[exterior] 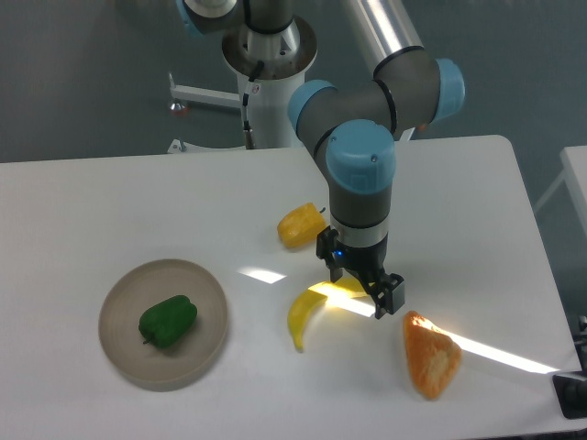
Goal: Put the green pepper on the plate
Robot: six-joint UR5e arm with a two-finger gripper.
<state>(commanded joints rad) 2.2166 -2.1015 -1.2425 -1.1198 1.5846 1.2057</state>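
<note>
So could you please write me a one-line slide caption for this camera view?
Green pepper resting on the plate, pincer empty above the banana.
</note>
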